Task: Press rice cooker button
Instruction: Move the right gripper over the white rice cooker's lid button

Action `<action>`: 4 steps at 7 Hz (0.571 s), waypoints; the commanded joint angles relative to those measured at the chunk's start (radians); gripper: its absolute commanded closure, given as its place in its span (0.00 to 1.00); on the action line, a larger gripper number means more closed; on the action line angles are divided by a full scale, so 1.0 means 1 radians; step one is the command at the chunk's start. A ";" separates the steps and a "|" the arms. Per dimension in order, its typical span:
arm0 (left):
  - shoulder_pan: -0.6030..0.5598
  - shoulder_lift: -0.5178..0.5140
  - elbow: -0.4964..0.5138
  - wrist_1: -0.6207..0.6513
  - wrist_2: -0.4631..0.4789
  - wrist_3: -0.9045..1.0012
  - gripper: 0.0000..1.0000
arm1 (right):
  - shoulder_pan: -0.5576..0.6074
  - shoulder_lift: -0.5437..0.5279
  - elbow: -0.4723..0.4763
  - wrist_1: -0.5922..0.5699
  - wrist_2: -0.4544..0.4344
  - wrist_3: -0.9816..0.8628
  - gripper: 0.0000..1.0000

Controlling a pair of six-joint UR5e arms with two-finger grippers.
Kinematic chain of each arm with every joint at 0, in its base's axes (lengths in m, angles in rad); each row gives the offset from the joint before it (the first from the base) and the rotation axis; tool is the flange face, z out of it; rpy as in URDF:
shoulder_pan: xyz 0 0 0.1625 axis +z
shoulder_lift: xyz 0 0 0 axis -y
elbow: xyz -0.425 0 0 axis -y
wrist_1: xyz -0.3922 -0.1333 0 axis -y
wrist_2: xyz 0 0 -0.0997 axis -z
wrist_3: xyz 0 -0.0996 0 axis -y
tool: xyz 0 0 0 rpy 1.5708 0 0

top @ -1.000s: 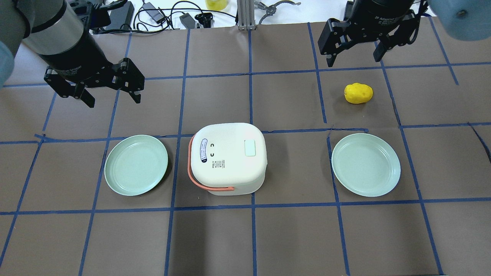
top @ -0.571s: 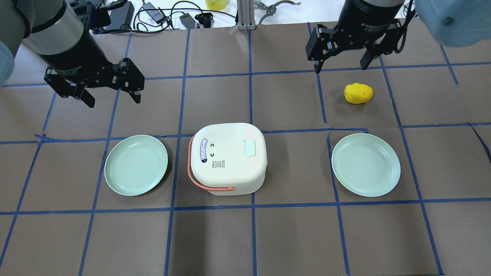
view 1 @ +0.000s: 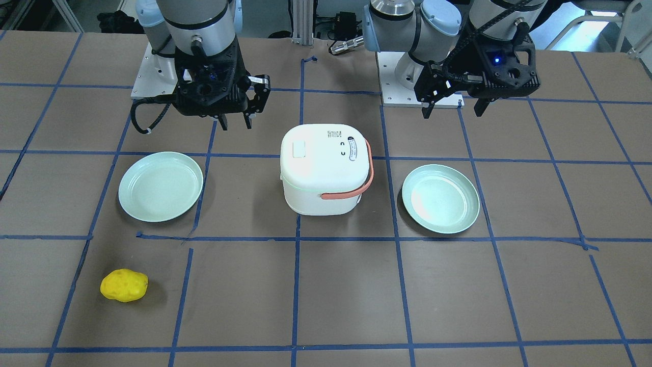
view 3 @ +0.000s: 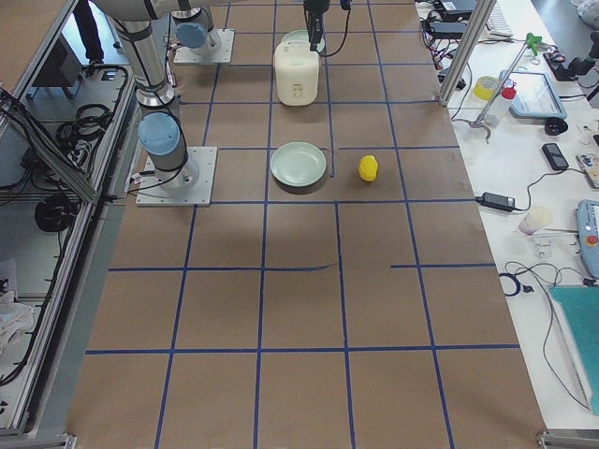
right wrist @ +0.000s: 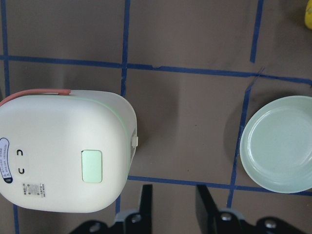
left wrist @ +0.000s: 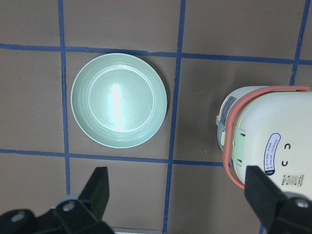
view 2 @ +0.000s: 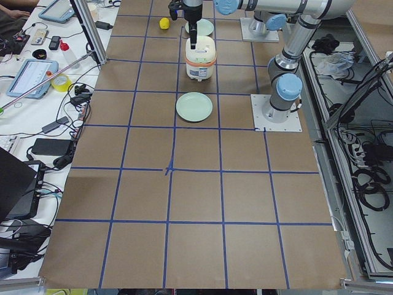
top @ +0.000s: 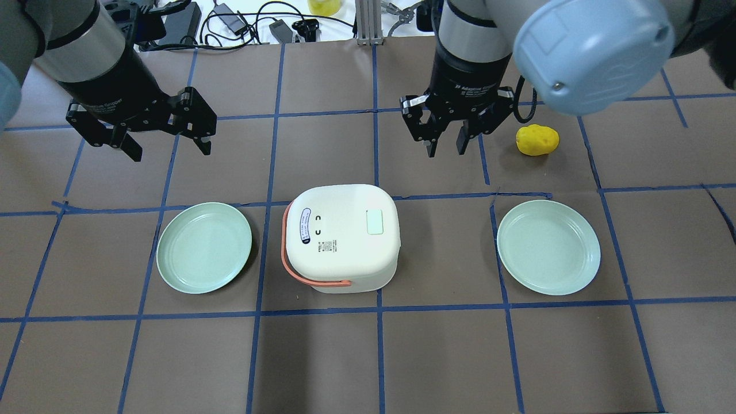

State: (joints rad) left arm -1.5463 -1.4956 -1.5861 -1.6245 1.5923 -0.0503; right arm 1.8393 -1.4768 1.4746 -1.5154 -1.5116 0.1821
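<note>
The rice cooker [top: 342,238] sits at the centre of the overhead view, with its pale green button [top: 374,221] on the right side of the lid. The right gripper [top: 445,152] hangs up-frame and slightly right of the cooker, over bare table, touching nothing. Its fingers are narrowed to a small gap and hold nothing. You would do best to bring it down-frame over the button, close the fingers fully, then descend straight and press the button's middle gently. At upper left, the left gripper [top: 171,150] is spread wide and empty.
</note>
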 commanded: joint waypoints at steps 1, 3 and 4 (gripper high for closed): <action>0.000 0.000 0.000 0.000 0.000 0.000 0.00 | 0.066 0.012 0.035 -0.003 0.022 0.159 0.82; 0.000 0.000 0.000 0.000 0.000 0.000 0.00 | 0.095 0.044 0.056 -0.023 0.074 0.289 0.95; 0.000 0.000 0.000 0.000 0.000 0.001 0.00 | 0.133 0.050 0.100 -0.104 0.073 0.315 0.96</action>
State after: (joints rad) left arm -1.5463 -1.4956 -1.5861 -1.6245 1.5923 -0.0503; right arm 1.9339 -1.4398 1.5331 -1.5528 -1.4491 0.4513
